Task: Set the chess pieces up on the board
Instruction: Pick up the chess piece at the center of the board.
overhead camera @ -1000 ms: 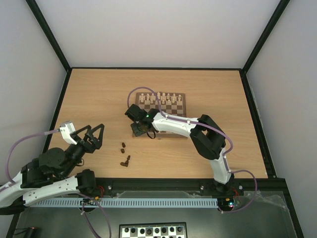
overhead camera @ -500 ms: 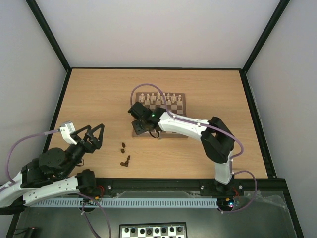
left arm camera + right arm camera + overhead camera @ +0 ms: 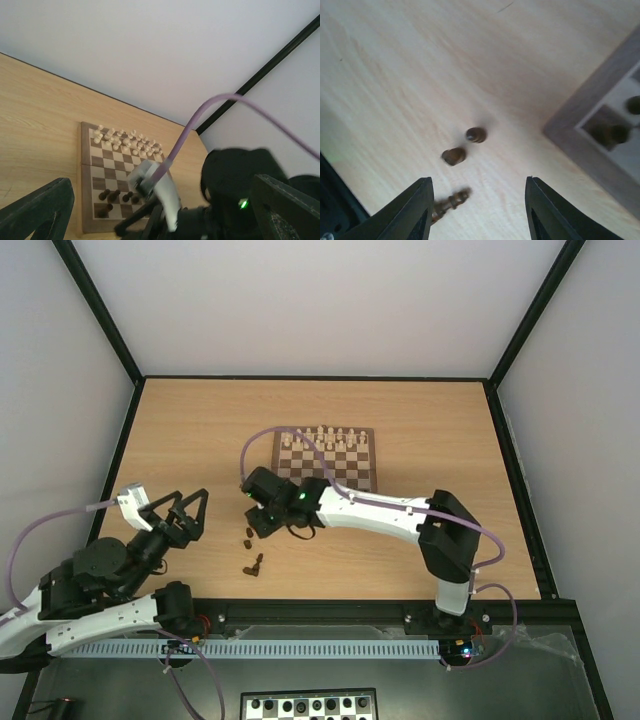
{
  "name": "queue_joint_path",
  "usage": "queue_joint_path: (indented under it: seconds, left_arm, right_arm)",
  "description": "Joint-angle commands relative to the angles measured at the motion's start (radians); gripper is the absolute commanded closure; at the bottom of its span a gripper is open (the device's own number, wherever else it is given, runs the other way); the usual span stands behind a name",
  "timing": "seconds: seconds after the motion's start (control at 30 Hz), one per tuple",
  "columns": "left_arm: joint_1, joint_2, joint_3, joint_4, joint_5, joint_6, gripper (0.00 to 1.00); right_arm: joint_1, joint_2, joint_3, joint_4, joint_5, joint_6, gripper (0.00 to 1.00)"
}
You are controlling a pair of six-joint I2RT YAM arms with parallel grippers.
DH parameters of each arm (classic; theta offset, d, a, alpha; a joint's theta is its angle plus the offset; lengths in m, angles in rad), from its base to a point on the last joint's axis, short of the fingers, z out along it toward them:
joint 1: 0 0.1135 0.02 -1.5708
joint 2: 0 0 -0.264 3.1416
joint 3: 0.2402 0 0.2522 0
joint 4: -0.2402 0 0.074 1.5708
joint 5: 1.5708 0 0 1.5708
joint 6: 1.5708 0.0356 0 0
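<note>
Right jaws: parted partway, gripping nothing, hovering over bare counter [image 3: 395, 60], left of centre in the top view. Directly below them, lower centre of the right wrist view: three loose chess pieces [image 3: 476, 135], two stubby ones close together and a third lying on its side nearer the bottom edge. At that view's right edge: a corner of the board [image 3: 580, 145], more dark pieces standing on its squares. Left jaws, lower left of the top view: spread wide, empty, well apart from everything. Pale chessmen [image 3: 325, 437] along the board's far rows.
</note>
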Motion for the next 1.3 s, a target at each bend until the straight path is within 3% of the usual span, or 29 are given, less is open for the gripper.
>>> queue_joint_path:
  seconds: [0.0,0.43,0.53,1.27]
  left_arm:
    - [0.006,-0.006,0.062,-0.001,-0.005,0.032,0.00]
    - [0.007,-0.003,0.064,-0.019,-0.003,0.024,0.00]
    - [0.007,-0.009,0.064,-0.023,-0.003,0.023,0.00]
    - [0.007,-0.024,0.046,-0.023,0.000,0.019,0.00]
  right_arm:
    - [0.051,0.070,0.015,-0.016,-0.053,-0.009,0.51]
    - [0.122,0.260,0.189,-0.110,-0.010,0.017,0.55]
    - [0.123,0.286,0.214,-0.126,-0.012,0.018,0.62]
    - [0.124,0.364,0.268,-0.182,0.033,0.026,0.77]
